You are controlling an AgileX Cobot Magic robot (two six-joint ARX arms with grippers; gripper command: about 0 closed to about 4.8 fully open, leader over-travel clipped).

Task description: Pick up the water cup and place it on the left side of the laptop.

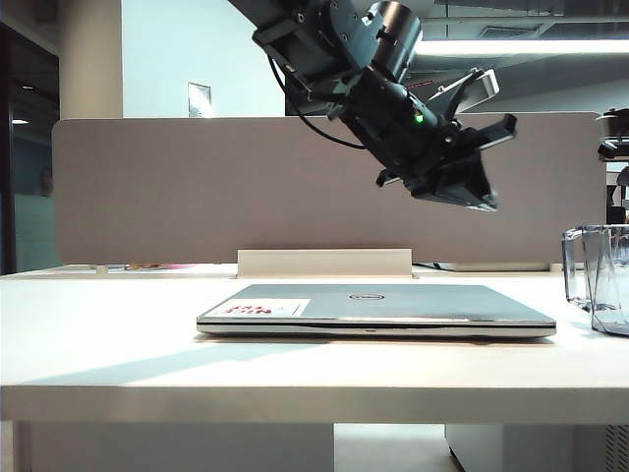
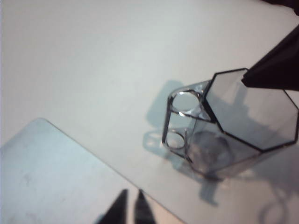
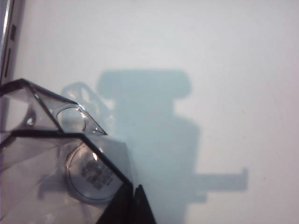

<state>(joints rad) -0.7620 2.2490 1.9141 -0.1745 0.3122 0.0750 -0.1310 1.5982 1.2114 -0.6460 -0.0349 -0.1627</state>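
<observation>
The water cup (image 1: 597, 280), smoky and faceted, stands on the table at the far right, cut off by the exterior view's edge. The closed silver laptop (image 1: 373, 307) lies flat mid-table. My right gripper (image 3: 134, 205) is at the cup's rim (image 3: 105, 161), its fingers pressed together over the wall; in the left wrist view its dark finger (image 2: 275, 70) meets the cup (image 2: 233, 126) at the rim corner. My left gripper (image 1: 462, 192) hangs high over the laptop's right end, reaching in from upper left. Its fingertips (image 2: 131, 198) are slightly apart with nothing between them.
A grey partition (image 1: 197, 187) runs behind the white table (image 1: 98, 344), with a low white riser (image 1: 324, 262) behind the laptop. The cup's ring handle (image 2: 180, 121) faces the laptop corner (image 2: 46, 177). The laptop's edge (image 3: 5, 42) shows beside the cup.
</observation>
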